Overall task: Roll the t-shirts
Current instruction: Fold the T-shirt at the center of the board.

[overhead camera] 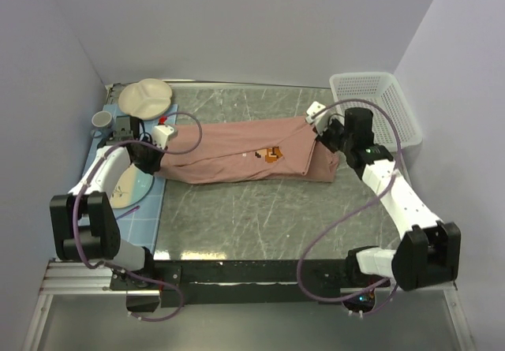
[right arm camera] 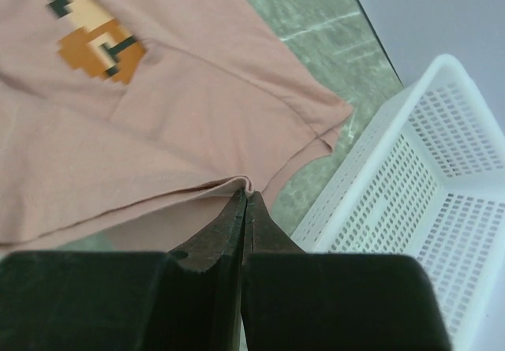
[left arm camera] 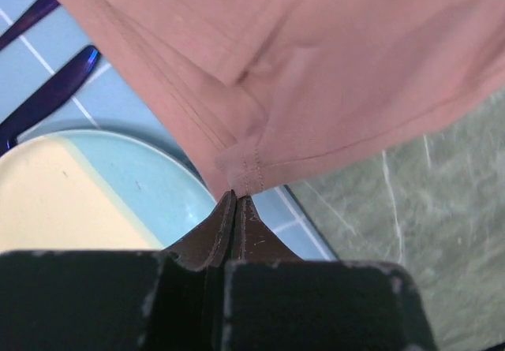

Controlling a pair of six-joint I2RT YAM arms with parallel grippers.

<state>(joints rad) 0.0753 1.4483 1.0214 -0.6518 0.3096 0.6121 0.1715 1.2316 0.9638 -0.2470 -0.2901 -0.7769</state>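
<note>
The salmon-pink t-shirt (overhead camera: 245, 150) lies folded into a long band across the middle of the table, its pixel-art print (overhead camera: 272, 154) facing up. My left gripper (overhead camera: 152, 160) is shut on the shirt's hemmed left corner (left arm camera: 248, 169), holding it over the blue mat. My right gripper (overhead camera: 326, 134) is shut on the folded right edge of the shirt (right arm camera: 237, 184), next to the basket. The print also shows in the right wrist view (right arm camera: 99, 45).
A white mesh basket (overhead camera: 379, 102) stands at the back right, close to my right gripper (right arm camera: 442, 185). On the left a blue mat (overhead camera: 146, 209) carries a yellow-and-blue plate (left arm camera: 71, 201), dark purple cutlery (left arm camera: 47, 91), a beige divided plate (overhead camera: 146, 96) and a cup (overhead camera: 102, 120).
</note>
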